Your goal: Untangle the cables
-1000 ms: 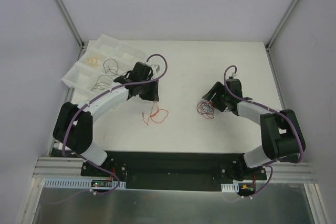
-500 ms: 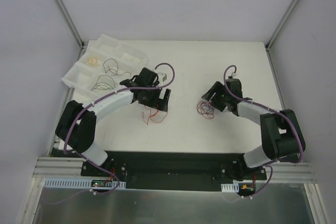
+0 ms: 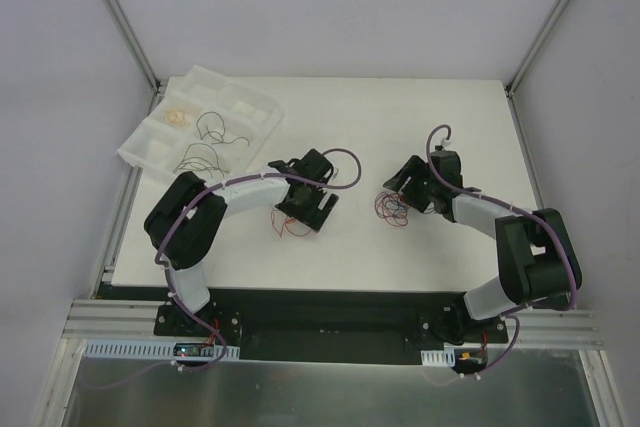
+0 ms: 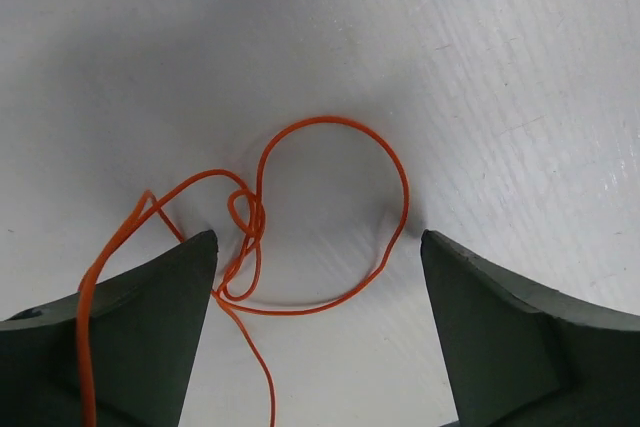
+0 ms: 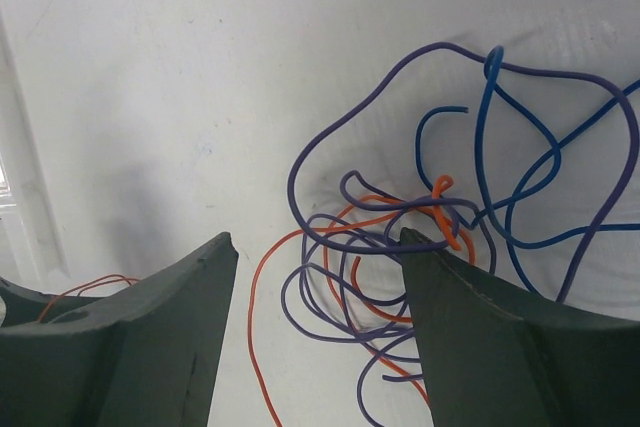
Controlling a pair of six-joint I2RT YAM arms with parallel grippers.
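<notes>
Lowered close to the bench (image 3: 400,117) since a second ago, the left end effector (image 4: 318,247) now hangs spread wide over a looped orange cable (image 4: 250,215) lying flat on the bench. The right end effector (image 5: 315,237) stays put, also spread, over a tangle of purple, blue and orange cables (image 5: 400,222).

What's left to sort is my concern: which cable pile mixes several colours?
The pile at the right gripper: purple, blue and orange strands knotted together. The cable under the left gripper is orange alone; the tray holds dark wires.
</notes>
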